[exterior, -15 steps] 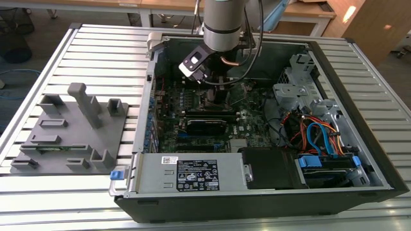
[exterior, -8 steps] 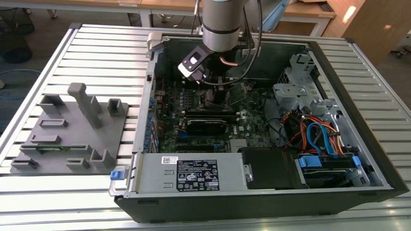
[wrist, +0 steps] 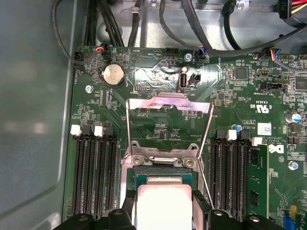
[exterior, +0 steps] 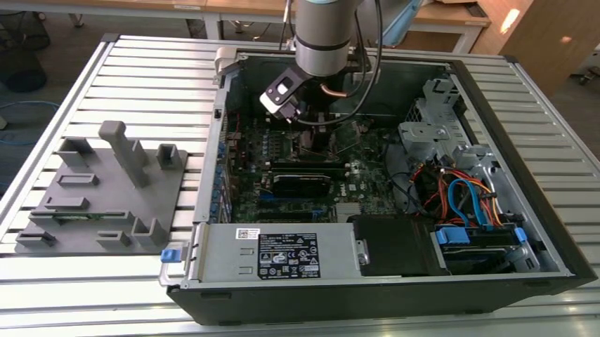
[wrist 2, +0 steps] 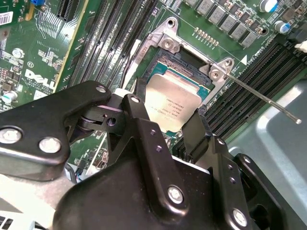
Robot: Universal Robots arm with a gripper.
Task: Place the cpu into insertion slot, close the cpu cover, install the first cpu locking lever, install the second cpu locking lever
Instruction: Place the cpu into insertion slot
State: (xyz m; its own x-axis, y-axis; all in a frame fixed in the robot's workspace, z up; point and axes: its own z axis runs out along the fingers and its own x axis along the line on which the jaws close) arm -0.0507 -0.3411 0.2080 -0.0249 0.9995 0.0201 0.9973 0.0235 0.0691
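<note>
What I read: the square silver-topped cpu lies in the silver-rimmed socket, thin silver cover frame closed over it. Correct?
No: the thin silver cover frame stands open, tilted back from the silver-rimmed socket, as the first wrist view shows. The square silver-topped cpu is held just above it.

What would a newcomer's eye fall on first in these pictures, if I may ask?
First, the arm reaching into the open computer case at the exterior view's middle. In the second wrist view the end effector grips the silver cpu at the insertion slot, and in the first wrist view the cpu cover stands raised beyond it.
</note>
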